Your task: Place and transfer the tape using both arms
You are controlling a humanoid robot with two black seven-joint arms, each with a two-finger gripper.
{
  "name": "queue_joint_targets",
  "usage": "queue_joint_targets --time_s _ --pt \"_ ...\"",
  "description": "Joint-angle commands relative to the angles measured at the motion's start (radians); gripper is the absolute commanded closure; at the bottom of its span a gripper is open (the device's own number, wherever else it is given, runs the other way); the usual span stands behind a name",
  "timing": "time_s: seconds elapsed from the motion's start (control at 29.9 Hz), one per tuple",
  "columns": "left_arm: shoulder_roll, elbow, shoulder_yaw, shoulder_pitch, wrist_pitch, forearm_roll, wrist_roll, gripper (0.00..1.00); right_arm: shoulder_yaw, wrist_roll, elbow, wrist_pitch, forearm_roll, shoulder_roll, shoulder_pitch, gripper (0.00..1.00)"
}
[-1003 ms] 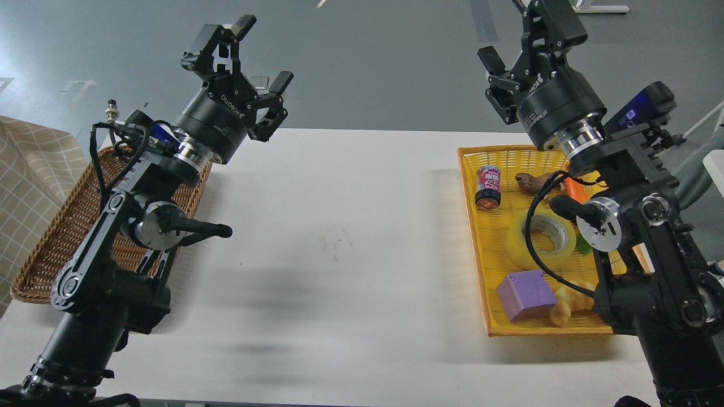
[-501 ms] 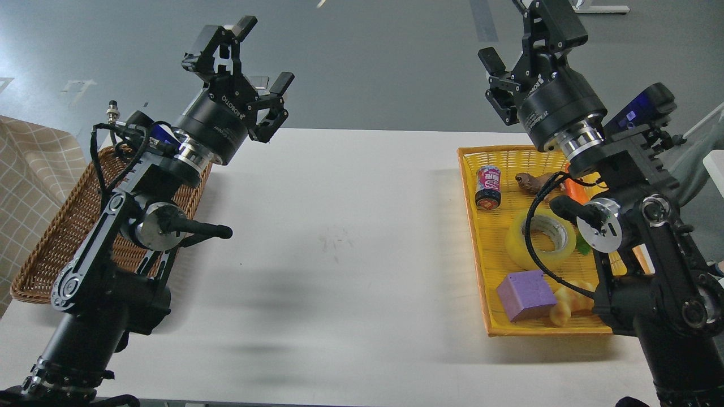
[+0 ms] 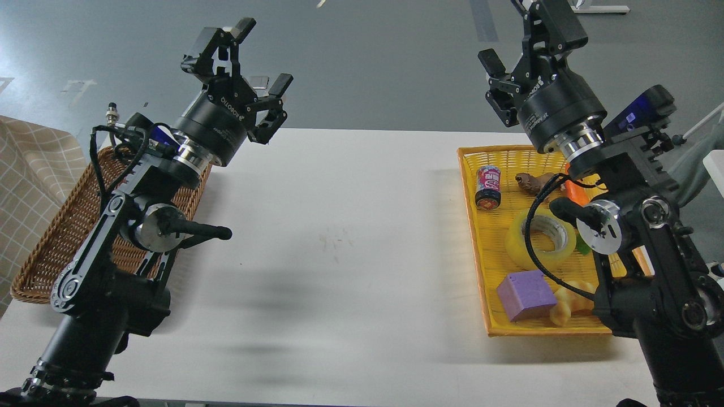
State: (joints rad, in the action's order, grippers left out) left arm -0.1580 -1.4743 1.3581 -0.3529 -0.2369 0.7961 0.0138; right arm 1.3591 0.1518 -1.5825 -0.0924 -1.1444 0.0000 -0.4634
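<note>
The tape (image 3: 540, 239), a translucent yellow roll with a grey-white core, lies flat in the yellow basket (image 3: 481, 271) at the right, partly behind my right arm's cable. My right gripper (image 3: 517, 39) is open and empty, raised high above the basket's far end, well apart from the tape. My left gripper (image 3: 249, 59) is open and empty, raised above the table's far left, over the corner of the brown wicker basket (image 3: 62, 226).
The yellow basket also holds a small can (image 3: 488, 187), a brown object (image 3: 531, 182), an orange object (image 3: 577, 191), a purple cube (image 3: 526, 294) and a yellow toy (image 3: 568, 302). The white table (image 3: 339, 254) lies between the baskets. A checked cloth (image 3: 28, 169) is at far left.
Almost nothing: both arms have shifted very slightly; the tape and the other things stay where they were.
</note>
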Motion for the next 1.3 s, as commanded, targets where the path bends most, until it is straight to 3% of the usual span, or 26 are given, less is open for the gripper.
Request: queue_joint_targets --time_s 0.0,1.27 --pt "0.000 0.000 -0.001 0.002 0.001 0.000 0.000 0.02 0.000 -0.001 -0.001 -0.001 0.000 0.000 -0.003 0.00" --pt "0.000 0.006 0.001 -0.009 0.008 -0.003 0.000 0.02 -0.014 0.006 -0.010 -0.003 0.002 0.000 -0.026 0.00"
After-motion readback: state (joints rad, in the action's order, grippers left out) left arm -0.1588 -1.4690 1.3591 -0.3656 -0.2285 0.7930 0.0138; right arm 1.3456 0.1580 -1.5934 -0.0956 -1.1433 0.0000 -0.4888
